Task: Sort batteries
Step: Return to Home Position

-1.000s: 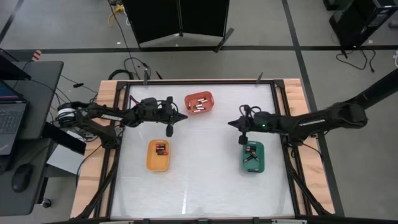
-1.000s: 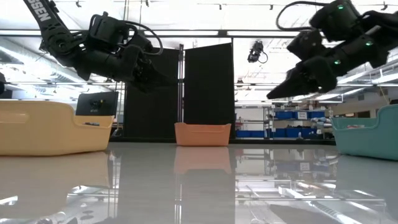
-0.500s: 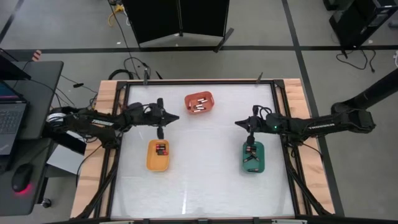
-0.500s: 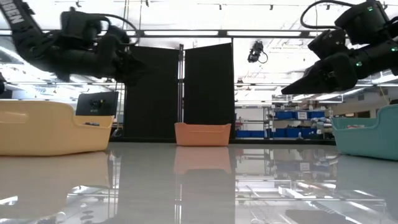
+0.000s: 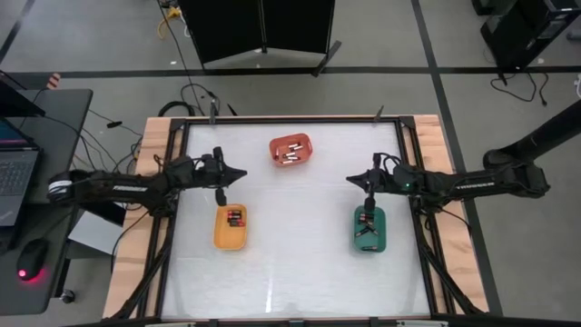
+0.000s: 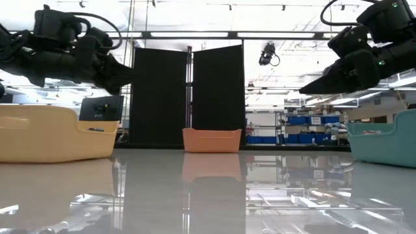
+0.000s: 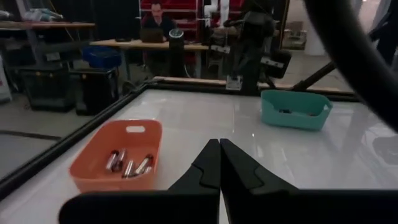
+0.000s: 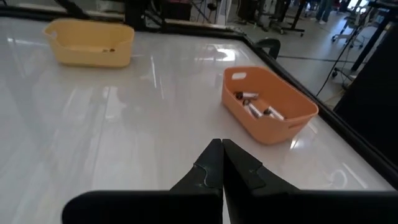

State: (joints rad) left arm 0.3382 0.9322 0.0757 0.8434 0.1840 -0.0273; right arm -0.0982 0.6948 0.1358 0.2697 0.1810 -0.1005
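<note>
No loose cell was to be seen on the glossy white table top [image 5: 300,272] — the sorting was judged complete, with only the parking of the arms left to be done. The batteries [image 5: 289,155], tiny cylinders, were all held in three rounded plastic trays. Silvery ones were gathered in the orange tray [image 5: 307,142] toward the table's far side. Dark ones with reddish bands were laid in the yellow tray [image 5: 230,240] on the left. A few dark ones, too small to be told apart, were laid in the green tray [image 5: 370,246] on the right. The left gripper [image 5: 241,173] was held above the table just beyond the yellow tray, and the right gripper [image 5: 352,179] just beyond the green tray — on each, the fingers were pressed together with nothing between them.
</note>
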